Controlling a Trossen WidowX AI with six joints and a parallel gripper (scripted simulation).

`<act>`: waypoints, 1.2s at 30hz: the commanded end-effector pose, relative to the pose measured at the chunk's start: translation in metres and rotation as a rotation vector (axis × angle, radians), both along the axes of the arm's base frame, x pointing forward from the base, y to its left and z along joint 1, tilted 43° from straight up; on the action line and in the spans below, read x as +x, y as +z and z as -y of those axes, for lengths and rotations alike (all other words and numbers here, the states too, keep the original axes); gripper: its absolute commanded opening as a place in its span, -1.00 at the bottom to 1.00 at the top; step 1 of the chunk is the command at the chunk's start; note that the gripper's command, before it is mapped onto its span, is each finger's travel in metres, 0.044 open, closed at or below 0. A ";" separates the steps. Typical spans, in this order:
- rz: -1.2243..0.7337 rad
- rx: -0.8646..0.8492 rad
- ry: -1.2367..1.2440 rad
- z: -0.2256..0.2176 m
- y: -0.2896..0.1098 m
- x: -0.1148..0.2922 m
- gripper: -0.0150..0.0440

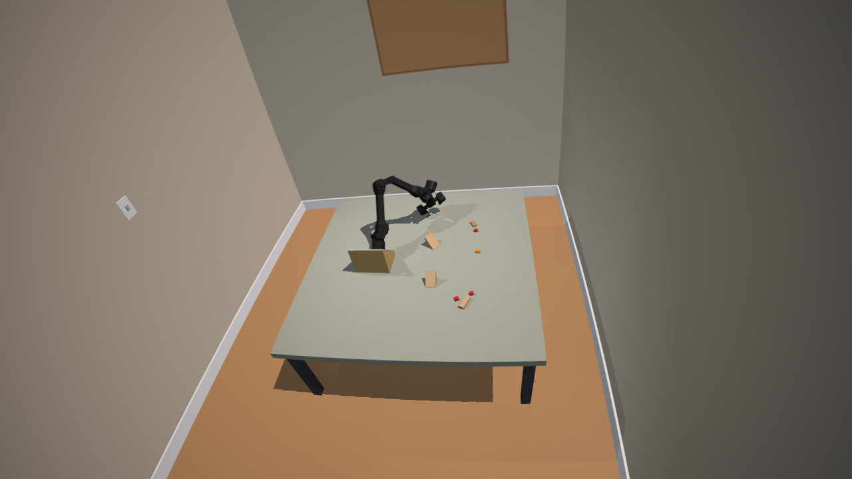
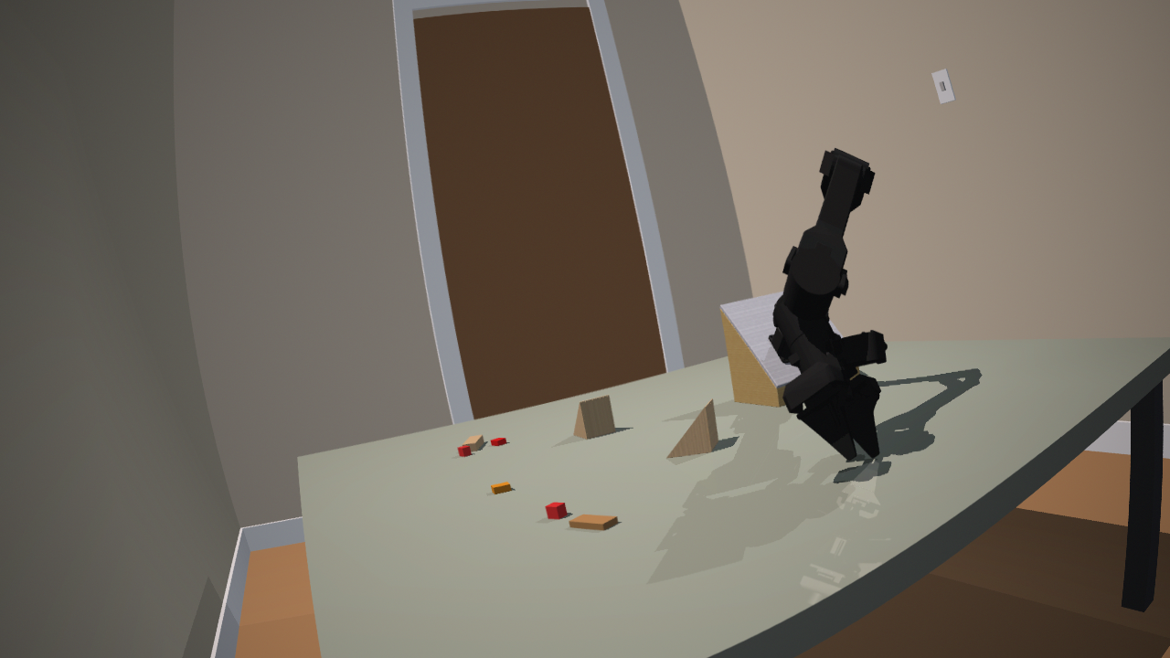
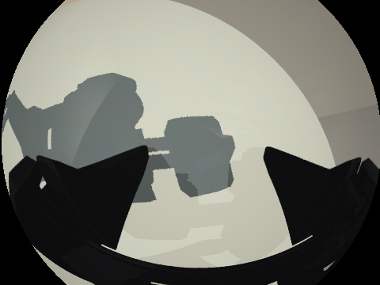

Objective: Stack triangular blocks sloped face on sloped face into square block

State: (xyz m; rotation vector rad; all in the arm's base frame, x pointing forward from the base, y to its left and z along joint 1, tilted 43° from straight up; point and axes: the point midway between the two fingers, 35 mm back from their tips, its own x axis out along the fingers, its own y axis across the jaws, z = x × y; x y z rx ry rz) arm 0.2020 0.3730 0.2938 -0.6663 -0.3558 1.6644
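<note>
Two tan triangular blocks stand apart on the grey table (image 1: 387,333) (image 2: 409,572) (image 3: 185,58). One triangular block (image 1: 431,240) (image 2: 696,433) lies nearer the arm, its slope showing. The other triangular block (image 1: 430,278) (image 2: 595,417) stands further toward the table's front. My gripper (image 1: 424,208) (image 2: 858,454) (image 3: 208,152) is open and empty. It points down, low over bare table, behind the nearer block and apart from it. In the wrist view only the table and my own shadow show between the fingers.
The arm stands on a wooden wedge base (image 1: 371,260) (image 2: 749,360). Small bits lie beyond the blocks: a flat brown piece (image 1: 473,223) (image 2: 592,521), a red cube (image 1: 476,229) (image 2: 556,509), an orange piece (image 1: 477,251) (image 2: 500,487), a tan plank (image 1: 464,302) (image 2: 473,441) with two red cubes beside it.
</note>
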 end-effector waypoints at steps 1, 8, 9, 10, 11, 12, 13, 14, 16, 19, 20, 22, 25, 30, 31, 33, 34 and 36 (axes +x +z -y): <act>-0.018 -0.047 -0.140 0.027 -0.016 0.044 1.00; -0.004 -0.176 -0.257 0.060 -0.058 0.105 1.00; -0.002 -0.200 -0.273 0.067 -0.066 0.115 1.00; -0.001 -0.230 -0.293 0.076 -0.076 0.127 1.00; -0.001 -0.260 -0.311 0.087 -0.086 0.138 1.00; -0.002 -0.291 -0.328 0.097 -0.096 0.149 1.00; -0.004 -0.321 -0.344 0.109 -0.106 0.159 1.00; -0.008 -0.348 -0.357 0.119 -0.116 0.168 1.00; -0.017 -0.401 -0.380 0.142 -0.134 0.184 1.00; -0.043 -0.479 -0.410 0.181 -0.163 0.204 1.00; -0.056 -0.502 -0.420 0.194 -0.172 0.209 1.00; -0.084 -0.546 -0.437 0.221 -0.190 0.217 1.00; -0.133 -0.605 -0.454 0.263 -0.216 0.225 1.00; -0.223 -0.677 -0.463 0.334 -0.258 0.225 1.00; -0.241 -0.687 -0.462 0.348 -0.266 0.223 1.00; -0.278 -0.702 -0.455 0.376 -0.282 0.217 1.00; -0.296 -0.707 -0.449 0.389 -0.290 0.213 1.00; -0.333 -0.712 -0.432 0.416 -0.306 0.202 1.00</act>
